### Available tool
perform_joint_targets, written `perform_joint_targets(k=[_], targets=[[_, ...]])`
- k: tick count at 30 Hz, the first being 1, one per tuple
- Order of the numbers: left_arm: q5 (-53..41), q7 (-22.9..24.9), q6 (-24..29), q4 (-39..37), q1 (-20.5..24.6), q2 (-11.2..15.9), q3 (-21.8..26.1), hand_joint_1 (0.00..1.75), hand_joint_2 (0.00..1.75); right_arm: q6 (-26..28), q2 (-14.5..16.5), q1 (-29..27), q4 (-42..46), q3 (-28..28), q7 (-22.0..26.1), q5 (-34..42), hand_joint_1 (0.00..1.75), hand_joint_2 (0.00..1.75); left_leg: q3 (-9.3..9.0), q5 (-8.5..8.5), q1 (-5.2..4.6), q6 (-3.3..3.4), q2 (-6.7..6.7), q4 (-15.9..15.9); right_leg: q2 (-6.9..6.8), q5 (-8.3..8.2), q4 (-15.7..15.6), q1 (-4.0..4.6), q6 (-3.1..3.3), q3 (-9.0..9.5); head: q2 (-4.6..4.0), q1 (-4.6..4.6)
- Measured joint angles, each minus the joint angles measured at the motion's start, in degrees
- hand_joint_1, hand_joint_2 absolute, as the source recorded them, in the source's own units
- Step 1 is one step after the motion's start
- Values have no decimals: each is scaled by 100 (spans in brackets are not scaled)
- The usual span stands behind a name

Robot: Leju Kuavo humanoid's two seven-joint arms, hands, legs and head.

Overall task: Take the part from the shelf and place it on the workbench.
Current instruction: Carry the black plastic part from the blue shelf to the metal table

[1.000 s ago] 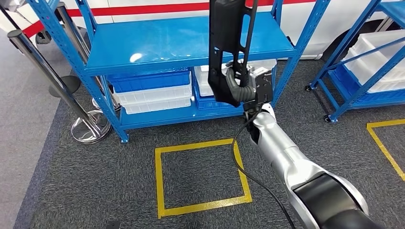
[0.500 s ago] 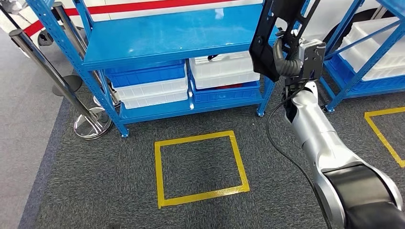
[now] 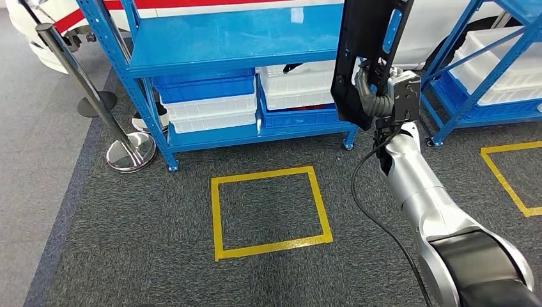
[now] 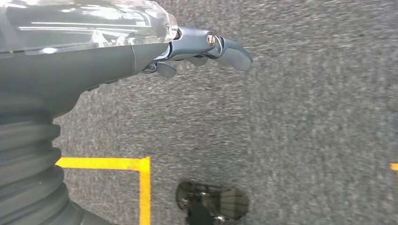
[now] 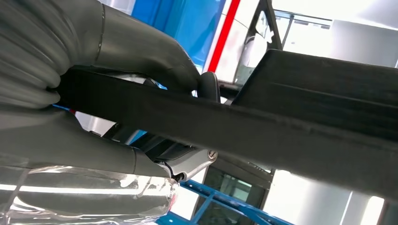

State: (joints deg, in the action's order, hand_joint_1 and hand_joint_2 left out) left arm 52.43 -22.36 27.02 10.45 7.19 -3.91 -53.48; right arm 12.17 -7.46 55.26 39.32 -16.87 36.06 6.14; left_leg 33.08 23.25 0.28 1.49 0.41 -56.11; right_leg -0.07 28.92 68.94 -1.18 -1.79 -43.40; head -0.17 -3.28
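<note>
Top of the black part [image 3: 367, 51] past the frame edge; carpet [image 4: 305, 117] motion-blurred.

The left robot hand [image 4: 187, 47] hangs over grey carpet [image 4: 305, 117], holding nothing. Its grey ribbed cover [image 4: 28, 168] and a clear glossy wrap [image 4: 94, 21] take up the near part of the view. The index finger sticks out over the carpet, with the darker fingers [image 4: 164, 69] lightly curled just beside it. A yellow tape corner [image 4: 141, 166] lies on the carpet, and a short bit of yellow tape [image 4: 393, 166] shows at the picture's far edge. The carpet looks blurred.
</note>
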Motion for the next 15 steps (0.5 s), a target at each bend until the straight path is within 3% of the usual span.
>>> perform_joint_targets(k=[1,3,4,5,7,8,10,11,12,13,15], targets=[[0,0,0,0,-1,1,0,0,175,0,-7,-11,0,0,-1,0,175,175,103,-74,4,-2,1,-11,0,108,308,-19,-26,-8,-1,1],[0,0,0,0,-1,0,0,0,175,0,-14,-21,0,0,-1,0,175,175,324,-214,24,-38,2,-54,-1,-82,472,-53,-70,178,0,1],[-1,1,0,0,0,0,0,0,175,-2,-14,-16,2,0,-2,0,175,175,441,-279,39,-64,3,-91,-2,-216,301,-71,-87,402,1,1],[-1,2,0,0,2,1,0,0,175,-5,-14,-6,11,0,-8,-1,175,175,549,-336,46,-98,3,-134,0,-228,-3,-85,-98,691,1,1],[-4,5,2,0,6,1,0,0,175,-26,-10,19,51,0,-27,-9,175,175,706,-456,46,-174,2,-192,22,-33,-685,-68,-52,1174,1,-3],[-3,5,4,0,-1,1,0,0,175,-41,-7,28,68,1,-39,-14,175,175,748,-527,41,-214,0,-185,32,57,-877,-44,-9,1271,1,-5],[8,-2,6,-1,-36,-1,0,0,175,-74,11,22,67,1,-59,-25,175,175,789,-662,55,-289,-9,-125,28,-15,-959,-19,104,1220,-1,-9],[18,-8,6,-1,-62,-2,0,0,175,-86,33,11,54,1,-71,-35,175,175,828,-604,66,-322,-14,-151,16,-84,-969,-21,160,1165,-1,-10],[31,-13,6,-2,-87,-4,1,0,175,-92,54,-1,41,1,-84,-49,175,175,887,-425,79,-349,-18,-274,2,-165,-981,-31,218,1094,-1,-10],[44,-16,6,-2,-110,-5,2,0,175,-93,74,-9,29,1,-93,-63,175,175,968,-136,89,-370,-20,-518,-11,-251,-991,-41,266,1010,-1,-9],[75,-19,6,-2,-137,-8,7,0,175,-91,104,-18,8,2,-98,-78,175,175,1132,498,92,-394,-20,-1310,-19,-416,-987,-17,312,814,-1,-10]])
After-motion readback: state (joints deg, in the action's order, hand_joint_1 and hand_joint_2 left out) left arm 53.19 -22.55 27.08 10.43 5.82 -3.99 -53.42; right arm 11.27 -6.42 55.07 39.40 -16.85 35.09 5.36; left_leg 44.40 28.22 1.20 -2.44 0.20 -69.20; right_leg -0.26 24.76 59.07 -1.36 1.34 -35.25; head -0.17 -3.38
